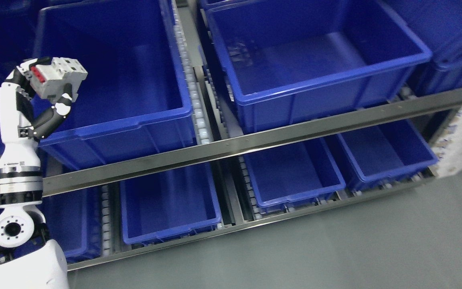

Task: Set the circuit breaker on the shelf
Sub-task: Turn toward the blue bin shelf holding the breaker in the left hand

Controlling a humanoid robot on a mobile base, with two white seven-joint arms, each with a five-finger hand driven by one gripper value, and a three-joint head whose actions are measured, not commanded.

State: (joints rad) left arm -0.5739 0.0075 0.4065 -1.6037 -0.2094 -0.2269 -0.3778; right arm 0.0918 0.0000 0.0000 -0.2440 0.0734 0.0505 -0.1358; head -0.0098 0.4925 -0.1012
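Sideways, breaker (57, 78) in left hand (40, 94)

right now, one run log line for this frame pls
left hand shut on circuit breaker | held above left upper blue bin | not yet released | right arm out of view

Two-tier metal rack (255, 140) with roller tracks (193, 100) holding blue bins (315, 80) (all open-topped). Grey floor (335, 249) below.

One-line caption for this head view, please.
Left hand holds a grey circuit breaker over the left edge of an upper-shelf blue bin.
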